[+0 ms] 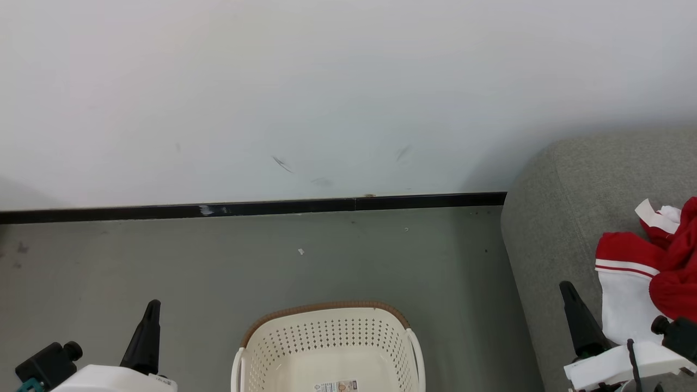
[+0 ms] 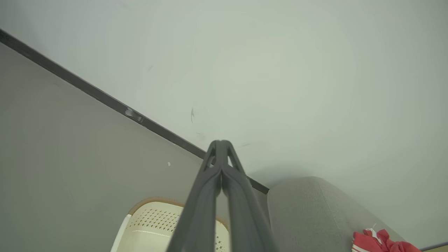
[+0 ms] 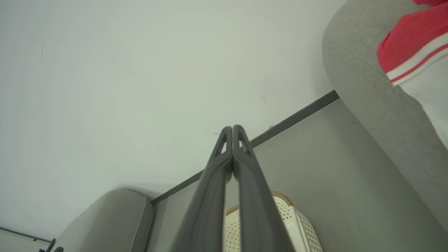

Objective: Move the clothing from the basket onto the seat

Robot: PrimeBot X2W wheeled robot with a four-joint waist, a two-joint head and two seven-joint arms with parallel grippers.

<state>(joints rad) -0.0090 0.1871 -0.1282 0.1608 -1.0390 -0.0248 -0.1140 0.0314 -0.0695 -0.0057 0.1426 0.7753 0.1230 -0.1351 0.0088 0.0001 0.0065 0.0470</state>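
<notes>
The cream basket (image 1: 328, 348) with a brown rim stands on the floor at the bottom centre, its visible inside holding only a label; it also shows as basket (image 2: 150, 224) and basket (image 3: 301, 227). Red and white clothing (image 1: 648, 277) lies on the grey seat (image 1: 561, 218) at the right; clothing (image 2: 376, 241) and clothing (image 3: 413, 52) rest on seat (image 2: 308, 210) and seat (image 3: 371, 91). My left gripper (image 1: 151, 307) is shut, left of the basket, its tips pressed together at left gripper (image 2: 220, 143). My right gripper (image 1: 567, 288) is shut over the seat's edge beside the clothing, tips together at right gripper (image 3: 232, 128).
A white wall (image 1: 326, 98) with a black baseboard (image 1: 250, 208) runs across behind the grey floor (image 1: 163, 261). Another grey upholstered piece (image 3: 112, 217) shows at the lower left of the right wrist view.
</notes>
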